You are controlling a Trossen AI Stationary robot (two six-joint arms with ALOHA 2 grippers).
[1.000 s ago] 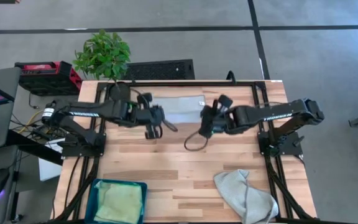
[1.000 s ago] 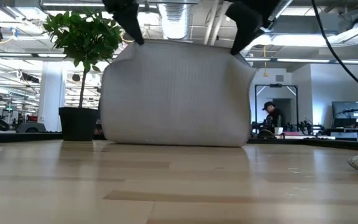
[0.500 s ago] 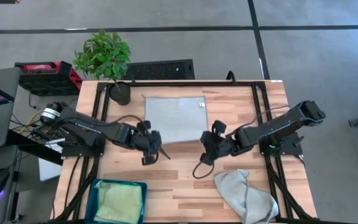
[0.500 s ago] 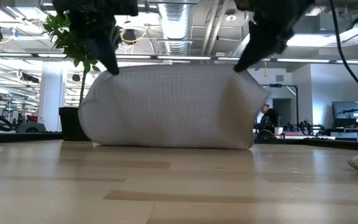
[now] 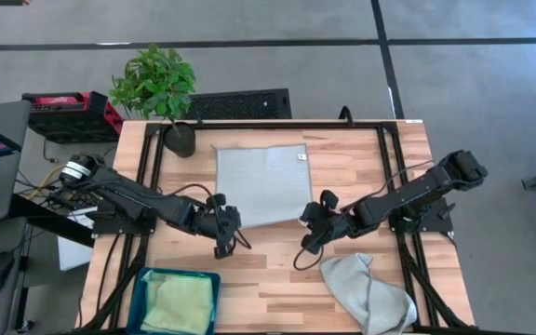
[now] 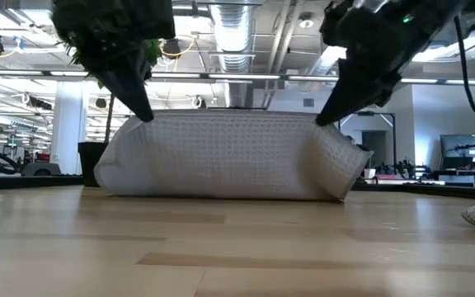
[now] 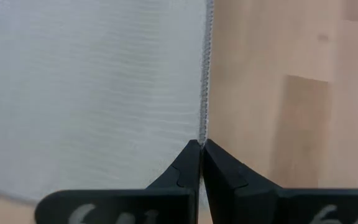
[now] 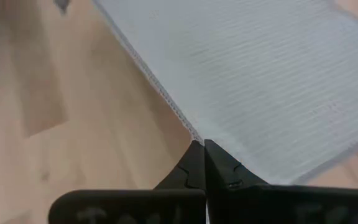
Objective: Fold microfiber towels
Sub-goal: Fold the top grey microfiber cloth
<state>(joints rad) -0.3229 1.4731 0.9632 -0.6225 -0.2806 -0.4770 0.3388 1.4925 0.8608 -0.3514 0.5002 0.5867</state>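
Starts at the plant [image 5: 154, 82], at the far left corner of the table [image 5: 361, 149]. Pinches the near left corner of the grey towel [image 5: 263, 181] with the left hand [image 5: 223, 226], shut tight on the cloth, in front of the plant and a little to its right. Pinches the other near corner with the right hand [image 5: 313, 221], shut tight too, farther right of the plant.

Shows a change from a moment ago: hung up high like a curtain then, now pulled forward and low, away from the plant. Lies mostly flat and open, just right of the plant, with the small white tag [image 5: 301, 156] up at the far right corner. Stays lifted only along the near edge, a short hump between both hands in the low view.

Means spread out and ready, most likely. Looks like time for the first fold: maybe lift the near edge and carry it back toward the plant's side. No fold made yet.

Waits well in front of the plant: a green towel [image 5: 180, 302] inside the teal bin [image 5: 139, 298]. Sits farther right, well away from the plant: a crumpled grey towel [image 5: 366, 288], not folded.
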